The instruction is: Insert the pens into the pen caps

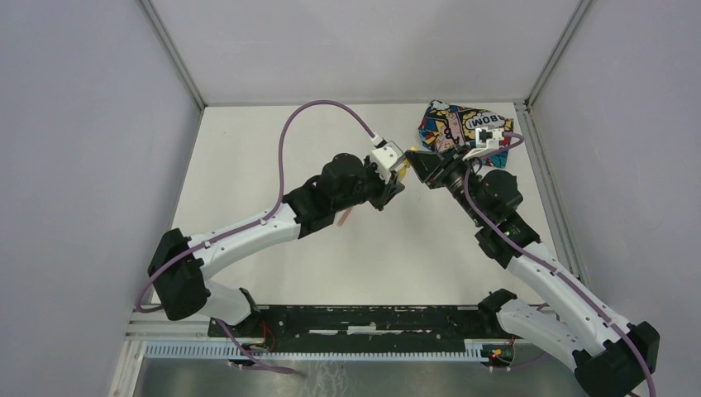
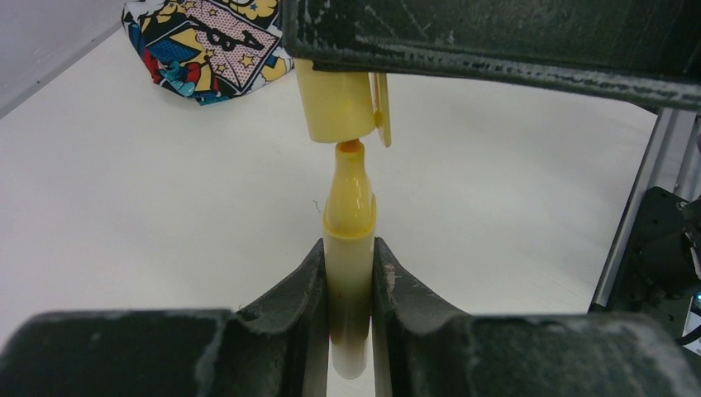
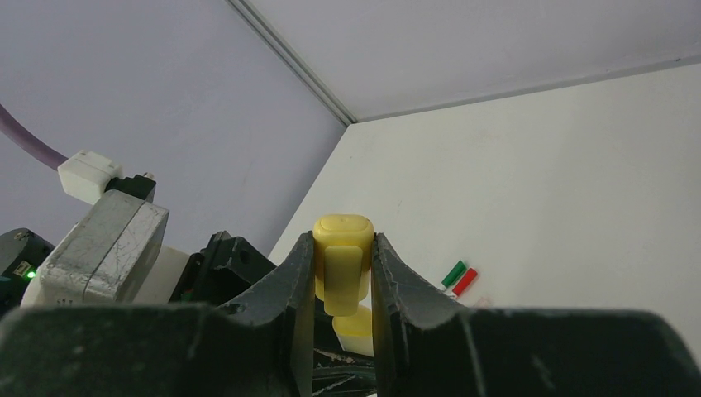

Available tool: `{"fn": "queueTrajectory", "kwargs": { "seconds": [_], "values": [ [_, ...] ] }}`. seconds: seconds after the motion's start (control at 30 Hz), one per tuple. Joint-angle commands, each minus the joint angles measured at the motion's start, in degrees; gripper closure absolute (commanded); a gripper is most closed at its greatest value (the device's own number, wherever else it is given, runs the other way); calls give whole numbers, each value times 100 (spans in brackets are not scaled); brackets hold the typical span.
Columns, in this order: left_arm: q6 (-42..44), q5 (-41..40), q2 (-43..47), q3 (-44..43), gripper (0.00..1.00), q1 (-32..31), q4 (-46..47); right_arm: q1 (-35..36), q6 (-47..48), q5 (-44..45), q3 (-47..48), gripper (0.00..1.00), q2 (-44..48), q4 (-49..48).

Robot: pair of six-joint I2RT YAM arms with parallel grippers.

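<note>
From above, the two arms meet over the far middle of the flat white desk (image 1: pixel 273 165). The left claw (image 1: pixel 395 180) and the right claw (image 1: pixel 420 164) point at each other, tip to tip, and a bit of the thin yellow plastic pen (image 1: pixel 405 168) shows between them. A soft cloth pouch with bright comic pictures (image 1: pixel 463 124) lies in the far right corner, just behind the right claw. A thin orange pen (image 1: pixel 346 217) lies on the desk and peeks out from under the left arm. In the left wrist view, the left claw (image 2: pixel 349 248) is closed tight on the yellow pen (image 2: pixel 351 198), with one black finger on each side. The pen stands up off the desk. Its little orange tip sits right at the open mouth of the short yellow plastic cap (image 2: pixel 339 103), but it is not pushed in. A dark finger (image 2: pixel 496 41) of the right claw holds the cap from above. The comic pouch (image 2: pixel 207 41) lies on the desk (image 2: pixel 124 207) behind. In the right wrist view, the right claw (image 3: pixel 341 240) is squeezed shut on the yellow cap (image 3: pixel 339 273), and the yellow pen (image 3: pixel 355 327) sits just below it. Far off on the desk (image 3: pixel 579 207) lie a small green piece (image 3: pixel 454 273) and a small red piece (image 3: pixel 465 281), side by side. They are too small to tell if they are caps or pen ends.
</note>
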State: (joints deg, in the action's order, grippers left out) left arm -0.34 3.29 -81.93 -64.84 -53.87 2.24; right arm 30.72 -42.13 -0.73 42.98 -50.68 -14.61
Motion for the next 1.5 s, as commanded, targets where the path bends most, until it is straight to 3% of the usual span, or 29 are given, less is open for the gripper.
{"fn": "queueTrajectory", "kwargs": {
  "seconds": [0.0, 0.8, 1.47],
  "values": [
    [271, -63, 18, -51, 98, -23, 118, -7, 110, -172, 108, 95, -32, -236],
    [153, -311, 81, -46, 98, -20, 154, 104, 639, -548, -151, 95, -227, -330],
    [51, -539, 202, 28, 98, -19, 301, 1052, 889, 38, -1141, 89, -460, -1134]
  ]
}}
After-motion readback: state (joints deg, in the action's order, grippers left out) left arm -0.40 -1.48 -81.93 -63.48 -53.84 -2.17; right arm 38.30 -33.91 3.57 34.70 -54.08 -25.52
